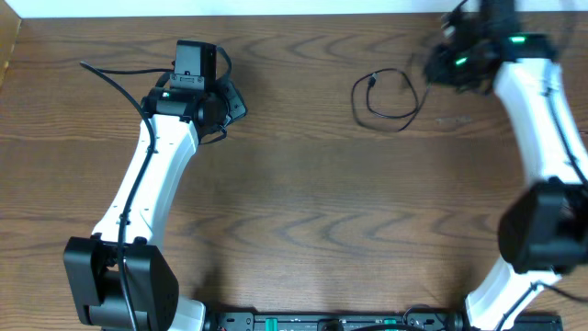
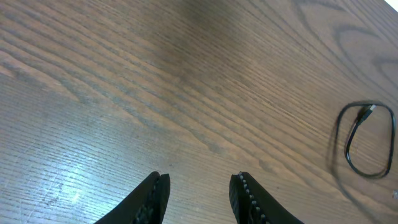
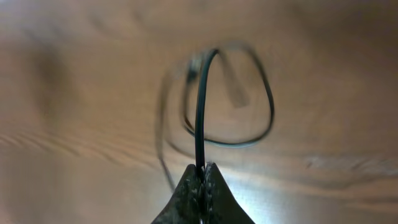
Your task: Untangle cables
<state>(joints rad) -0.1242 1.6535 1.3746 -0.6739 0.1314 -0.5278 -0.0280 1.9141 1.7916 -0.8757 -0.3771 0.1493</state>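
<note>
At the far right of the table point(image 1: 303, 184), one black cable point(image 3: 199, 124) lies looped, one strand pinched in the tightly closed right gripper point(image 3: 202, 167); the left gripper point(image 2: 198, 180) hovers half-open, holding nothing, well apart.

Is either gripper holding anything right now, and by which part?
The right gripper is shut on the black cable, pinching the thin cord itself at its fingertips. The left gripper is open, holding nothing.

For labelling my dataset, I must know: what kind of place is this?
Probably a robotics lab workbench: a wood-grain table, the left arm and right arm based at its near edge, and a black cable as practice material.
</note>
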